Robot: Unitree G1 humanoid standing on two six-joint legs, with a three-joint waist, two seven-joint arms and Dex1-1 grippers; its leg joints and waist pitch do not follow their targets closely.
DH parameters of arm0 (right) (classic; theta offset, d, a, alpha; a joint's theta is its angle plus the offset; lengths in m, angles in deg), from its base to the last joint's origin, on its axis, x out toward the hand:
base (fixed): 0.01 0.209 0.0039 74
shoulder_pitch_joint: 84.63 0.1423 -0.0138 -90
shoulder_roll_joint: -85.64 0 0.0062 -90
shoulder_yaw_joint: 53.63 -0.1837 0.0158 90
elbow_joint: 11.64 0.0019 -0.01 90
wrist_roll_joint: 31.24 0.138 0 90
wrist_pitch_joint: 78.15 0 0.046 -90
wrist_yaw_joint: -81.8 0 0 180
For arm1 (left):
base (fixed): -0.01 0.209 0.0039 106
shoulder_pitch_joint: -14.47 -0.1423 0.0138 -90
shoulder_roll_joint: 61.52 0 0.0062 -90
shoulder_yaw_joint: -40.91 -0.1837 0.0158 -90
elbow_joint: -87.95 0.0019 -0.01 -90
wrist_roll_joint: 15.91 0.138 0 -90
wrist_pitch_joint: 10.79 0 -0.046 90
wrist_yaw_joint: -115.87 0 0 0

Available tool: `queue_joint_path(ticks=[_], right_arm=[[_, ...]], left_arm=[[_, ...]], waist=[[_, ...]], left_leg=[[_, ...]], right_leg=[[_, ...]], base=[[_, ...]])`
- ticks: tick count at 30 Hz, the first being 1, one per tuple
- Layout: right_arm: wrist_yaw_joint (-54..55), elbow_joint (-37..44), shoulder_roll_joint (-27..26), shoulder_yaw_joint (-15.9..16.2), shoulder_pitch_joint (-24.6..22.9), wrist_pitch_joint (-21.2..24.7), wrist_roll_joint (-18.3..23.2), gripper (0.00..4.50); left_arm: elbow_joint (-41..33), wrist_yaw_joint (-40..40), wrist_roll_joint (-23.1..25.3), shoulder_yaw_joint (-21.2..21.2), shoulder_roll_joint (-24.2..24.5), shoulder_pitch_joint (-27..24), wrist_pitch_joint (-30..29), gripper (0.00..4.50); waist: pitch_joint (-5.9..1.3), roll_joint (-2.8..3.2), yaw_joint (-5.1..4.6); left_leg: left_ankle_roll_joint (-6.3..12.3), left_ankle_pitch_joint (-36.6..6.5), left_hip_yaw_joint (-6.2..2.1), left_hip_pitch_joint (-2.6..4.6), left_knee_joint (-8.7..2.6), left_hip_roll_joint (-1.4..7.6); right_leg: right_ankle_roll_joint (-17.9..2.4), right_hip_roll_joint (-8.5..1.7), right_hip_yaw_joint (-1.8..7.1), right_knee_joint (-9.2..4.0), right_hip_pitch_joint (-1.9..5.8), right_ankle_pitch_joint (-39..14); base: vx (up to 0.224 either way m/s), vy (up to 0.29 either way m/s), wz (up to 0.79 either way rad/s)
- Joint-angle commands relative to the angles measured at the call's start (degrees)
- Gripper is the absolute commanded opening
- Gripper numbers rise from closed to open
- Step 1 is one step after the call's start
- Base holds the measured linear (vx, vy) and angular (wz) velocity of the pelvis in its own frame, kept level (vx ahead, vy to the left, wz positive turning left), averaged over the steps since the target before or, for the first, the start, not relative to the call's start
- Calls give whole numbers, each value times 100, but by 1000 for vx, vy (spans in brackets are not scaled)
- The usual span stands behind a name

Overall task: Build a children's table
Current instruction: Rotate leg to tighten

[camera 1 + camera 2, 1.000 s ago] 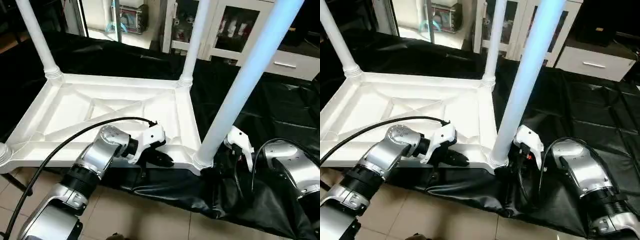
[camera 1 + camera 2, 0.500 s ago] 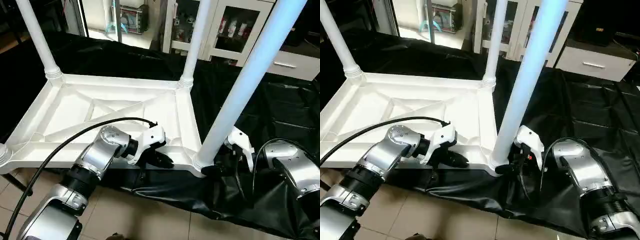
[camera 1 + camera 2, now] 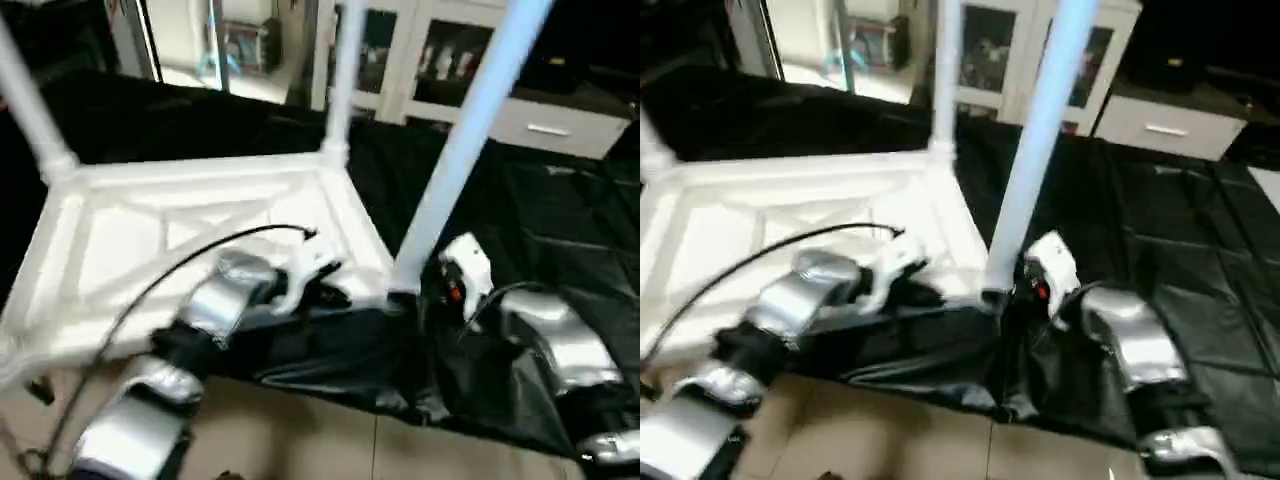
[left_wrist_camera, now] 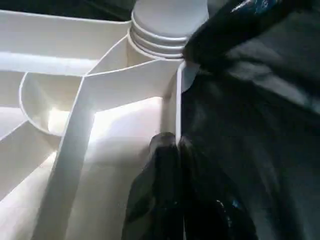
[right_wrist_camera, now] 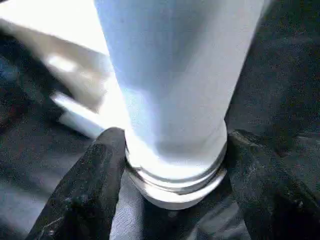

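L fingers (image 4: 167, 195) pinched on tabletop (image 3: 150, 230) rim (looks so) | R fingers (image 5: 90, 190) clasp leg (image 5: 175, 90) base

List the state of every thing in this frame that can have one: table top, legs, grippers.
Table top: upside down, ribbed underside up, on the black sheet.
Near right leg: upright in its corner socket.
Far right leg: upright in its socket.
Far left leg: upright in its socket.
Left gripper: shut, pinching the table top's edge wall.
Right gripper: fingers either side of the near right leg's base.
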Motion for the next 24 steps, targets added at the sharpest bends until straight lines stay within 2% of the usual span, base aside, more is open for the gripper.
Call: queue_joint_path(ticks=[1, 2, 3, 4, 5, 6, 7, 8, 9, 10, 12, 13, 14, 15, 18, 20, 21, 22, 24], right_arm=[[1373, -218, -461, -150, 117, 143, -260, 272], [1748, -294, -569, -174, 125, 84, -374, 272], [2540, -432, -867, -171, 123, -63, -656, 271], [2755, -457, -981, -134, 113, -124, -760, 271], [2895, -434, -1130, -31, 99, -157, -889, 270], [2926, -405, -1214, 38, 92, -158, -953, 270], [2887, -383, -1276, 149, 98, -151, -1018, 270], [2887, -383, -1276, 149, 98, -151, -1018, 264], [2892, -376, -1336, 250, 119, -135, -1070, 239], [2901, -378, -1363, 263, 139, -156, -1067, 239], [2946, -391, -1408, 247, 177, -185, -1071, 218], [3049, -424, -1432, 194, 220, -267, -1072, 218], [3049, -424, -1432, 194, 220, -267, -1072, 207], [3114, -493, -1439, 134, 274, -443, -1077, 195], [3040, -343, -1407, 67, 262, -537, -1044, 186], [2969, -186, -1349, 73, 204, -537, -1038, 186], [2962, -158, -1338, 72, 192, -538, -1038, 186], [2898, 2, -1269, 23, 123, -524, -978, 186], [2798, 170, -1161, -70, 57, -505, -871, 220]], left_arm=[[451, 1303, -108, 399, -418, 336, -12, 0], [526, 1500, -107, 446, -492, 399, 55, 0], [696, 1964, -118, 564, -688, 556, 242, 0], [746, 2102, -117, 600, -761, 611, 317, 0], [810, 2277, -90, 646, -852, 674, 421, 0], [845, 2369, -72, 676, -901, 708, 477, 0], [859, 2413, -61, 688, -940, 731, 513, 0], [859, 2413, -61, 688, -940, 731, 513, 0], [921, 2466, -34, 695, -981, 771, 551, 0], [941, 2475, -14, 684, -986, 782, 571, 0], [1043, 2496, 26, 662, -987, 822, 623, 0], [1161, 2531, 31, 663, -971, 855, 694, 0], [1161, 2531, 31, 663, -971, 855, 694, 0], [1315, 2569, 11, 669, -926, 883, 793, 0], [1392, 2497, 15, 659, -859, 883, 844, 0], [1403, 2424, 42, 657, -829, 873, 868, 0], [1402, 2409, 46, 655, -824, 870, 872, 0], [1407, 2262, 68, 625, -792, 847, 939, 0], [1394, 2081, 79, 578, -741, 803, 977, 0]], waist=[[-335, -7, -9], [-356, -22, -22], [-354, -11, -24], [-367, -7, -19], [-371, -30, -15], [-373, -27, -16], [-388, -9, -1], [-389, -9, -21], [-397, 0, -31], [-401, -22, -35], [-464, -22, -29], [-486, -3, -5], [-484, -3, -5], [-473, -11, 33], [-441, -10, 37], [-423, -10, 31], [-411, -8, 26], [-404, -13, 24], [-410, -16, 26]], left_leg=[[-181, -2075, -156, 114, -486, 223], [-204, -2028, -172, 95, -488, 209], [-228, -1865, -169, 76, -499, 219], [-213, -1836, -157, 84, -488, 201], [-155, -1745, -159, 58, -494, 207], [-115, -1669, -156, 32, -494, 202], [-42, -1534, -150, 39, -491, 209], [20, -1405, -152, -2, -493, 204], [97, -1289, -142, 2, -480, 198], [142, -1234, -135, 3, -468, 199], [336, -738, -122, -10, -410, 184], [515, -306, -111, -1, -375, 187], [616, -148, -94, -8, -354, 176], [824, 71, -80, -19, -336, 177], [825, -249, -72, -9, -357, 196], [709, -549, -72, 4, -379, 206], [587, -724, -77, 13, -398, 215], [557, -775, -77, 12, -405, 212], [517, -793, -83, 9, -407, 212]], right_leg=[[-971, -235, 173, -510, 128, -2523], [-896, -251, 157, -514, 150, -2597], [-859, -250, 174, -514, 131, -2484], [-853, -239, 172, -516, 127, -2399], [-867, -242, 177, -496, 159, -2200], [-867, -238, 181, -480, 173, -2088], [-906, -230, 184, -447, 185, -1796], [-934, -212, 179, -410, 226, -1516], [-994, -212, 180, -391, 229, -1295], [-1035, -216, 182, -388, 227, -1199], [-1225, -221, 192, -287, 265, -501], [-1405, -206, 189, -219, 257, 84], [-1479, -195, 192, -205, 241, 318], [-1603, -200, 185, -177, 247, 596], [-1610, -220, 184, -228, 247, 106], [-1539, -221, 188, -273, 241, -300], [-1443, -217, 191, -299, 234, -556], [-1410, -214, 191, -312, 234, -618], [-1362, -215, 195, -301, 239, -598]], base=[[0, 0, 0], [0, 0, 0], [0, 0, 0], [0, 0, 0], [0, 0, 0], [0, 0, 0], [0, 0, 0], [0, 0, 0], [0, 0, 0], [0, 0, 0], [0, 0, 0], [0, 0, 0], [0, 0, 0], [0, 0, 0], [0, 0, 0], [0, 0, 0], [0, 0, 0], [0, 0, 0], [0, 0, 0]])
